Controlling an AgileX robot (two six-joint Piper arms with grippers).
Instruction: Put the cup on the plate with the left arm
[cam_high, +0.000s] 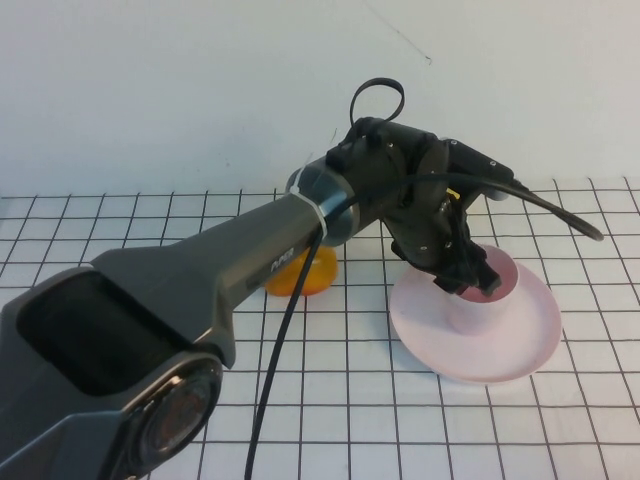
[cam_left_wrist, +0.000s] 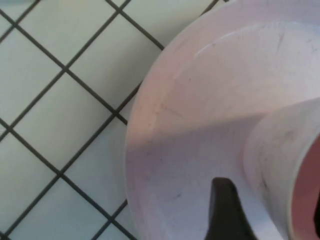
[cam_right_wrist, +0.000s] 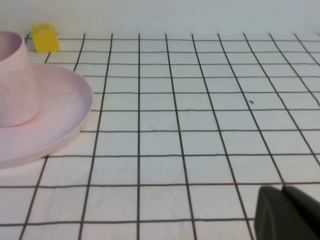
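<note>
The pale pink cup (cam_high: 478, 300) stands upright on the pale pink plate (cam_high: 520, 345), toward its rear side. The dark grey left arm (cam_high: 230, 270) reaches across the table from the near left. My left gripper (cam_high: 470, 275) is at the cup's rim, open. One finger (cam_left_wrist: 225, 210) is outside the cup wall (cam_left_wrist: 272, 150) and the other is inside the cup, at the picture's edge. The right wrist view shows the cup (cam_right_wrist: 12, 80) resting on the plate (cam_right_wrist: 60, 105). My right gripper (cam_right_wrist: 285, 212) is shut, low over the gridded table to the plate's side, out of the high view.
An orange fruit (cam_high: 300, 275) lies left of the plate, partly behind the left arm. A small yellow block (cam_right_wrist: 45, 37) sits at the far edge of the table by the white wall. The table is a white grid surface (cam_high: 400, 420).
</note>
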